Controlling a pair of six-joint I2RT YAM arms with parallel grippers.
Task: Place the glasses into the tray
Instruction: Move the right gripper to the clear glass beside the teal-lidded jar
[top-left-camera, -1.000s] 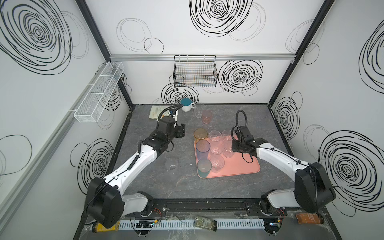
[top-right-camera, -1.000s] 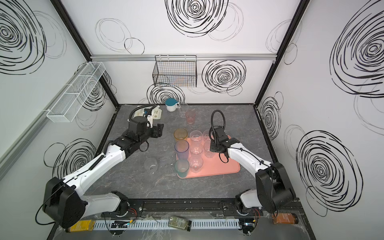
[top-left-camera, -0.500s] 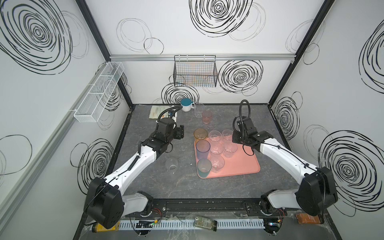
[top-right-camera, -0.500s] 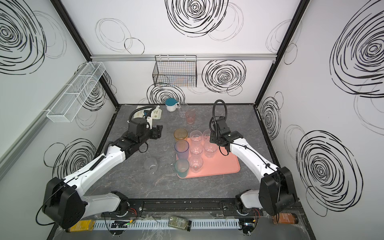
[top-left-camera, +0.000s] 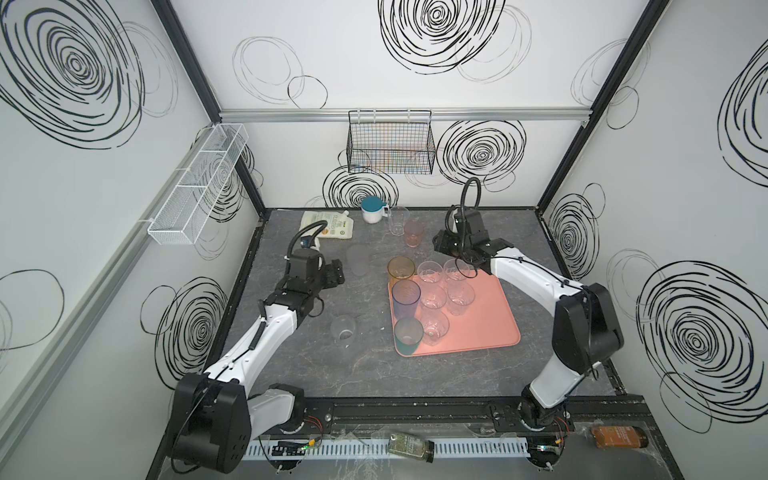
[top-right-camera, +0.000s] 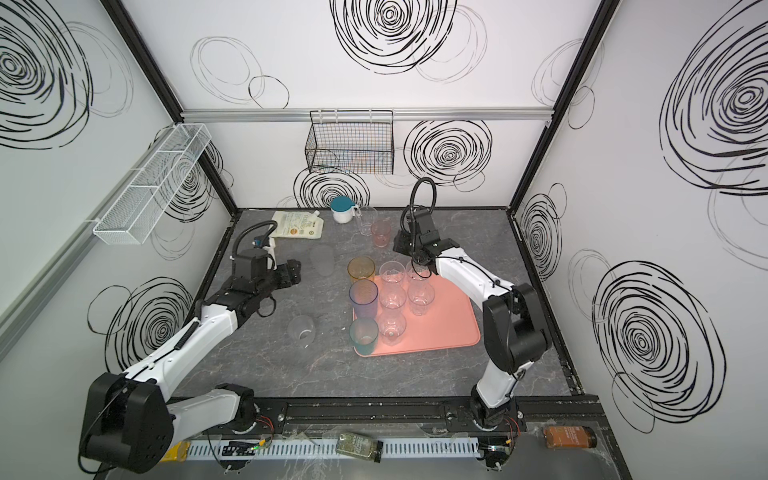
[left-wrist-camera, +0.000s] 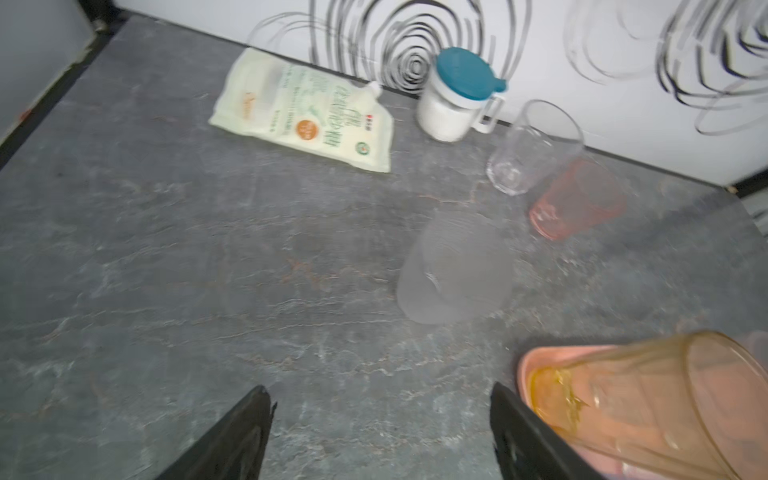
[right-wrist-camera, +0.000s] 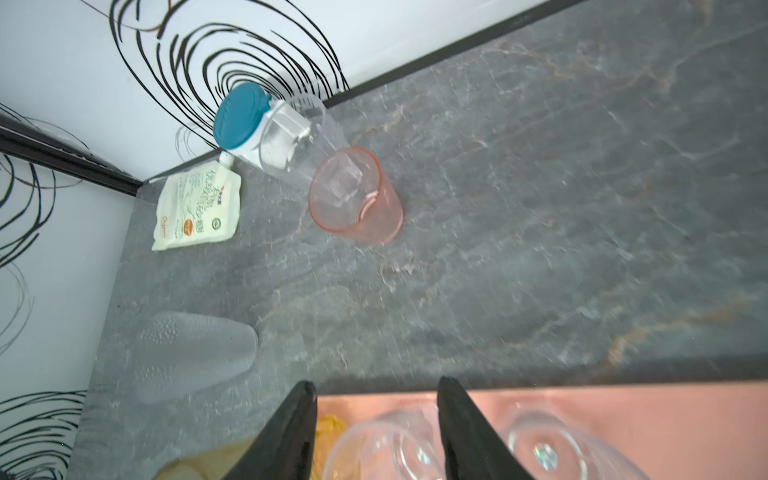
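The salmon-pink tray (top-left-camera: 484, 322) (top-right-camera: 446, 324) lies right of centre and holds amber (top-left-camera: 401, 268), blue (top-left-camera: 406, 293), teal (top-left-camera: 408, 332) and several clear glasses. Off the tray stand a frosted glass (top-left-camera: 358, 259) (left-wrist-camera: 455, 270), a clear glass (top-left-camera: 343, 328), a tall clear glass (top-left-camera: 398, 218) and a pink glass (top-left-camera: 414, 233) (right-wrist-camera: 357, 199). My left gripper (top-left-camera: 334, 274) (left-wrist-camera: 380, 399) is open and empty, just left of the frosted glass. My right gripper (top-left-camera: 441, 245) (right-wrist-camera: 377, 386) hovers open over the tray's back edge, above the clear glasses, holding nothing.
A white mug with a teal lid (top-left-camera: 372, 210) and a cream pouch (top-left-camera: 330, 224) sit by the back wall. A black wire basket (top-left-camera: 390, 145) hangs on that wall, a white one (top-left-camera: 199, 183) on the left wall. Three bottles (top-left-camera: 409, 444) (top-left-camera: 619, 436) lie beyond the front rail.
My right gripper has opened, left a clear glass in the tray's middle row, and risen toward the back wall. My left gripper has opened wider and moved left, away from the tray.
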